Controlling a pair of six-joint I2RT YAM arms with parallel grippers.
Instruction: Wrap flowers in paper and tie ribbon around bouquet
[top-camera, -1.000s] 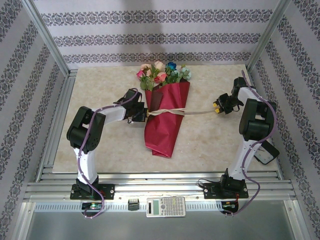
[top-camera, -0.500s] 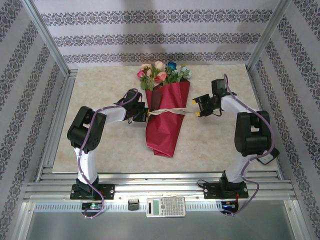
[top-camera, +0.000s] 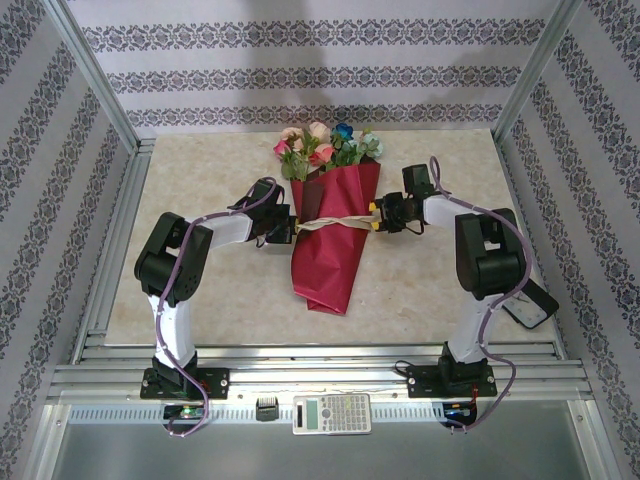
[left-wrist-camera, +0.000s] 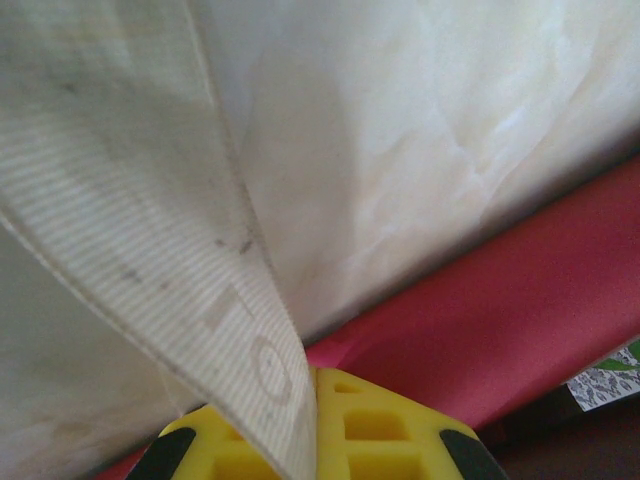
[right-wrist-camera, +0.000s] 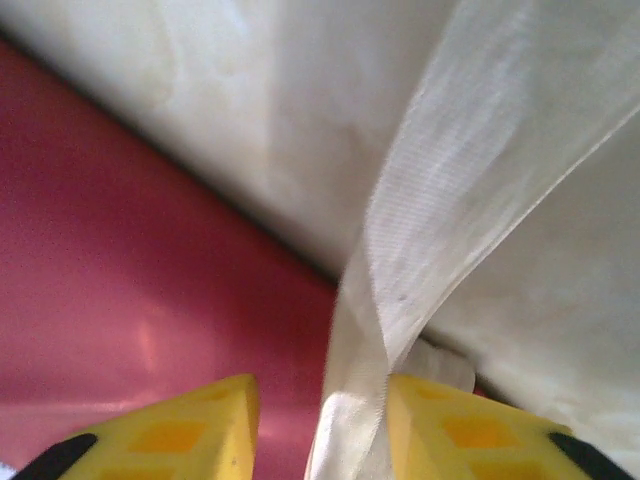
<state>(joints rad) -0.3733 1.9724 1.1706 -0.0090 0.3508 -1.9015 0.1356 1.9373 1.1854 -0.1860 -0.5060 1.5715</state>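
Centrally, you have one red paper-cone bouquet (top-camera: 330, 250), crossed by one cream fabric ribbon (top-camera: 335, 222). Your left gripper (top-camera: 290, 226) pinches its left end; your right gripper (top-camera: 374, 215) has jaws spread around the other end.

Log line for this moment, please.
stage: tying ribbon | bouquet: wrapped, lying on table | ribbon: across bouquet's middle | left fingers: shut on ribbon | right fingers: straddling ribbon, grip unclear

Bright, even light from above, soft shadows; wrist views blur the ribbon (right-wrist-camera: 400, 250) up close.
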